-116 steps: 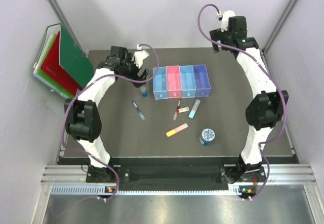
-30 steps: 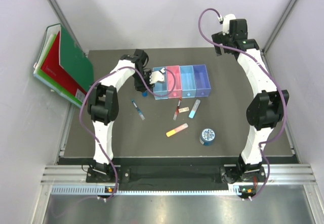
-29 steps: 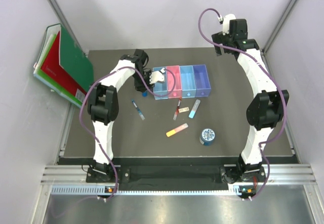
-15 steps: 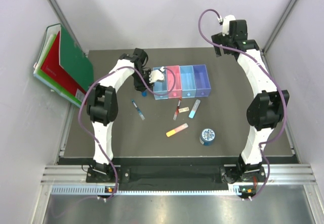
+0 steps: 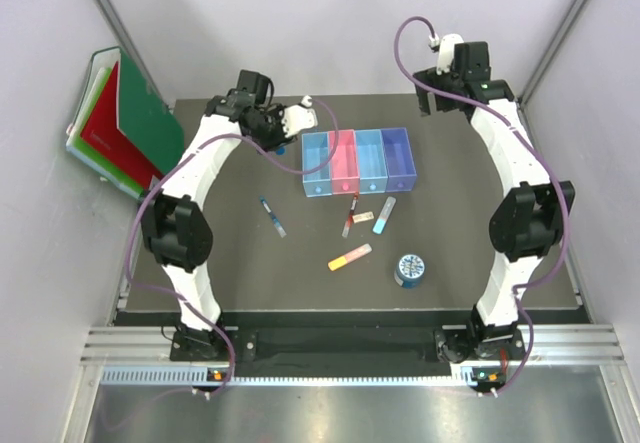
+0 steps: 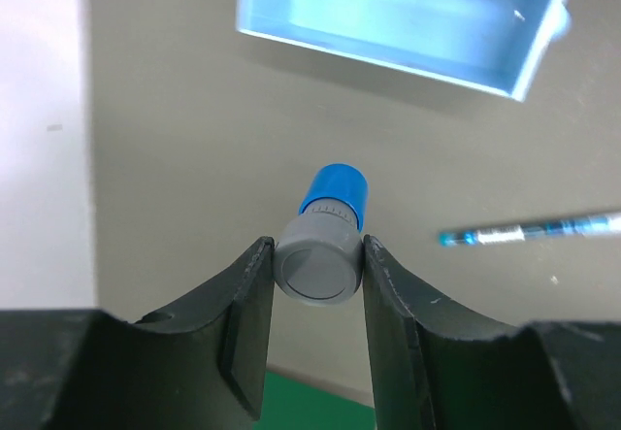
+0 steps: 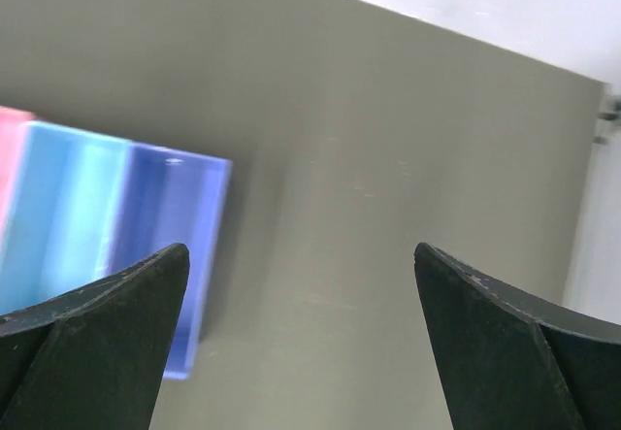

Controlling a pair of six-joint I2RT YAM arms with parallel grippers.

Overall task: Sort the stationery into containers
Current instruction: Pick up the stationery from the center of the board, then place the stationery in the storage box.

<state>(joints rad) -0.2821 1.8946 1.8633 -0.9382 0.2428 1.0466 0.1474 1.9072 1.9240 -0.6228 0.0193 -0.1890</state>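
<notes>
Two things could spoil this carry, both at the left gripper point(image 6: 317, 252). To its left the green and red folders point(image 5: 125, 113) lean on the wall point(image 5: 50, 53), well apart and no threat. The gripper is clamped on the grey-capped blue bottle point(image 6: 320, 267), its fingers point(image 6: 247, 318) pinching only the round grey cap while the blue body pokes out past the fingertips, unsupported. So small and curved a contact means, in my judgement, that a quick swing or jolt could let the bottle twist or slide free, and a cylinder would likely roll away. The light-blue bin point(image 6: 398, 22) lies ahead of the fingertips, not beneath them; letting go here would drop the bottle on the bare table point(image 5: 230, 263), short of the bin. Coming in too low risks knocking the joined row of bins point(image 5: 345, 161), which look light enough to skid. Below the gripper lies the blue pen point(image 5: 272, 216), and further to its right the red-black pen point(image 5: 350, 215), beige eraser point(image 5: 364, 216), light-blue stick point(image 5: 384, 215), yellow-pink stick point(image 5: 349, 257) and round blue tin point(image 5: 409, 269) wait loose, unsorted. The right gripper point(image 7: 299, 255) hangs with its jaws spread wide and nothing between them, the violet-blue bin point(image 7: 179, 197) just to its left; it is well apart from the bottle and unlikely to interfere.
</notes>
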